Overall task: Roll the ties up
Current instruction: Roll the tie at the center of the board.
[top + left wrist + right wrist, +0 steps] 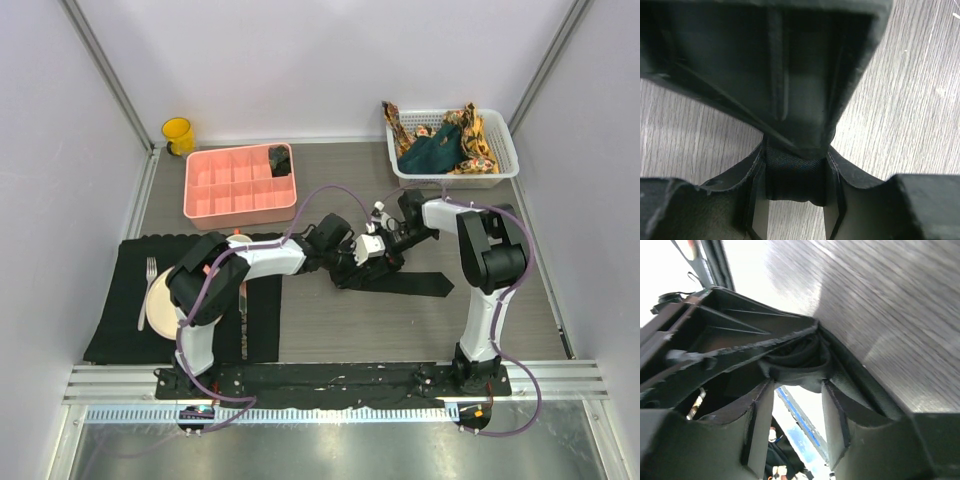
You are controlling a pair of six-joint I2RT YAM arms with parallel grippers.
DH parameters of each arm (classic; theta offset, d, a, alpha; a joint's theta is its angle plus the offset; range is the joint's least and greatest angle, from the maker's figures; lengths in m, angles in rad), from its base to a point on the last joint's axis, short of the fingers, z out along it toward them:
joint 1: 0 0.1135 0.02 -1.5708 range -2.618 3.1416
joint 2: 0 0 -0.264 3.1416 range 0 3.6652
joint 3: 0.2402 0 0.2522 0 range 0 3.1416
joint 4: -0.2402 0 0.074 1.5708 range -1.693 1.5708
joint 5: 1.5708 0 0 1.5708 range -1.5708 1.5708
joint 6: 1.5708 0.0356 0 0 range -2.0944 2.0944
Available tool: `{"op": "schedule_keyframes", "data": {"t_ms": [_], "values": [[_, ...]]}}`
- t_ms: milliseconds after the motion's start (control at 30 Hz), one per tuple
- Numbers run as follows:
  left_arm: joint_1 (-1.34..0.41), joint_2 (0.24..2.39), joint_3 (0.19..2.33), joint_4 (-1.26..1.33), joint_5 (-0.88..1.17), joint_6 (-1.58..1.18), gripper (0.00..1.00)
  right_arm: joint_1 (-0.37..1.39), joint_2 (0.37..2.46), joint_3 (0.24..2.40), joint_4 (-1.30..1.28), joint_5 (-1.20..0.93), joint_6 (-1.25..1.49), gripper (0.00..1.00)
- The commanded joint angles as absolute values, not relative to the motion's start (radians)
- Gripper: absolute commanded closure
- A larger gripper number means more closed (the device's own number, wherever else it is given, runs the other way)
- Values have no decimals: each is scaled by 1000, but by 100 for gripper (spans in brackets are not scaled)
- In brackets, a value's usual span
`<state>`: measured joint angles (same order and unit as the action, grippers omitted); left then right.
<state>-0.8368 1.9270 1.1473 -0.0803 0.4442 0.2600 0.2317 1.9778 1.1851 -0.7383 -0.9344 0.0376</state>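
I see a black tie [415,284] on the grey wood-grain table [340,325], right of the pink tray [240,195]. Left of the tray is a yellow cup [178,135]. Far right of it, a white basket [455,179] holds a teal tie [430,152] and orange patterned ties [480,140].

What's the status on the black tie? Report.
Left end effector shut on black tie, rolled end. Right end effector parted around it, grip unclear. Tail flat on table. Nothing in the way.

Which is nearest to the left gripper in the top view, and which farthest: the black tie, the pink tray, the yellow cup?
From the left gripper:
1. black tie, gripped between its fingers, table centre.
2. pink tray, back left.
3. yellow cup, far back-left corner.
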Motion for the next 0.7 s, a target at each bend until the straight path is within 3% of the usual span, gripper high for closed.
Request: {"op": "schedule_keyframes", "data": {"t_ms": [0, 33, 133, 267, 467, 633, 667], "values": [[-847, 1954, 1131, -184, 403, 222, 70, 245, 1986, 1166, -732, -866, 29, 55], [-850, 1954, 1129, -181, 406, 224, 69, 248, 1991, 1163, -717, -855, 38, 58], [-851, 1954, 1127, -175, 403, 224, 68, 249, 2029, 1158, -684, -812, 45, 81], [-853, 1950, 1124, -166, 400, 229, 60, 249, 2065, 1147, -689, -752, 14, 99], [-853, 1937, 1124, -152, 413, 245, 43, 249, 2101, 1138, -699, -661, -23, 99], [-853, 1942, 1134, -156, 416, 253, 40, 249, 2109, 1149, -703, -635, -17, 98], [-853, 1933, 1131, -156, 423, 255, 35, 249, 2111, 1149, -704, -629, -17, 98]]}}
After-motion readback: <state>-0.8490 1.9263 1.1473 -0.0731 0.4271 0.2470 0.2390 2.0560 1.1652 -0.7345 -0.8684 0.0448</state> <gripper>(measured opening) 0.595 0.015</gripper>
